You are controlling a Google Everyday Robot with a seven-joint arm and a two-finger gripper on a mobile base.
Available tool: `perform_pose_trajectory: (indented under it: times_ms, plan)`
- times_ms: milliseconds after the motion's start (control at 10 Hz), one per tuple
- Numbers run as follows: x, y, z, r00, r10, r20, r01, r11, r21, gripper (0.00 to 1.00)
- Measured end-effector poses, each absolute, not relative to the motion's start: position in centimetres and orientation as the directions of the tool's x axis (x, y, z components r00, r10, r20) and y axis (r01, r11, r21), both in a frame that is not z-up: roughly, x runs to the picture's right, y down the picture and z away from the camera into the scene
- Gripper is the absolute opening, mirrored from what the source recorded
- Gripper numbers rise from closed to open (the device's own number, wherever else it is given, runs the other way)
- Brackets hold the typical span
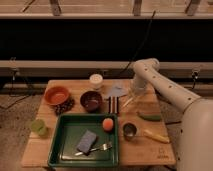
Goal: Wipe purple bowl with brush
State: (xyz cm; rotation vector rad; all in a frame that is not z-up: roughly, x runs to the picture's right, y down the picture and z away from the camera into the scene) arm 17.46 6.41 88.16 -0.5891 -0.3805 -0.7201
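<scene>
At table (146, 150) centre: purple bowl (91, 101), rigid, light, likely to slide. At its 3 o'clock: brush (127, 102), thin, stiff, light; best taken mid-handle. Pincer (135, 95) at brush's upper end; grip state cannot be told.

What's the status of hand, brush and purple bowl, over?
Hand low over the table, at the brush. Purple bowl sits apart, brush not on it. Dark items lie between bowl and brush.
</scene>
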Motion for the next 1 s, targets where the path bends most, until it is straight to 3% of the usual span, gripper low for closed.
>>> perform_pose_trajectory:
  times_ms: [600,1000]
  plan:
    - [12.2,9.4,78.8,0.455,-0.613,0.646,0.878,0.431,-0.209,0.0]
    - [11.9,9.8,78.3,0.437,-0.613,0.658,0.886,0.419,-0.198,0.0]
